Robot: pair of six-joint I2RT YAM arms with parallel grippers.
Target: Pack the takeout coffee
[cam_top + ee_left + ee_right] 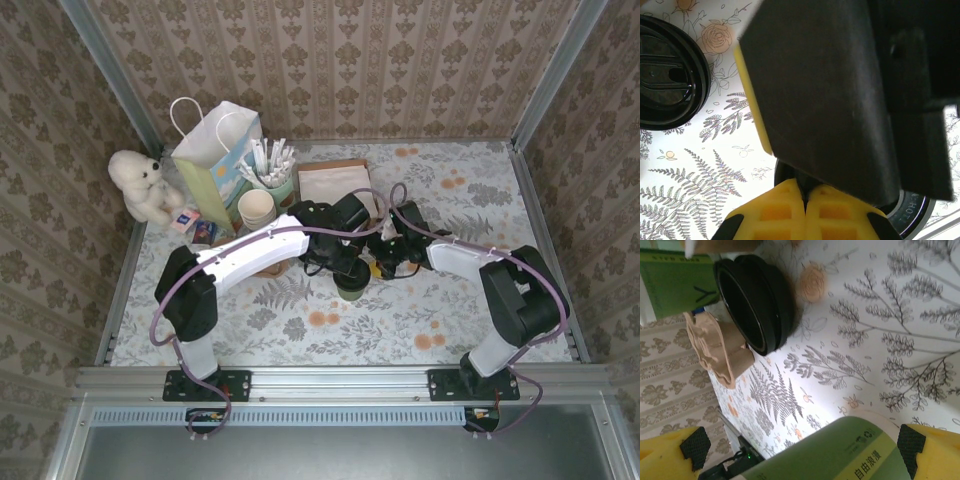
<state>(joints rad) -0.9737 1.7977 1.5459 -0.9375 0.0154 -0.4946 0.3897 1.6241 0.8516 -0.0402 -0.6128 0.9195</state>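
Green takeout coffee (855,457) stands upright mid-table, straddled by the right gripper (804,449), jaws wide apart and seemingly not clamped. Left gripper (805,202) is pinched together over its black lid (914,216). Paper bag (215,150) sits at 10 o'clock; packing not yet done.

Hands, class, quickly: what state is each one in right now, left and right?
Left hand: closed, nothing gripped.
Right hand: open wide, straddling the green cup, not clamped on it.
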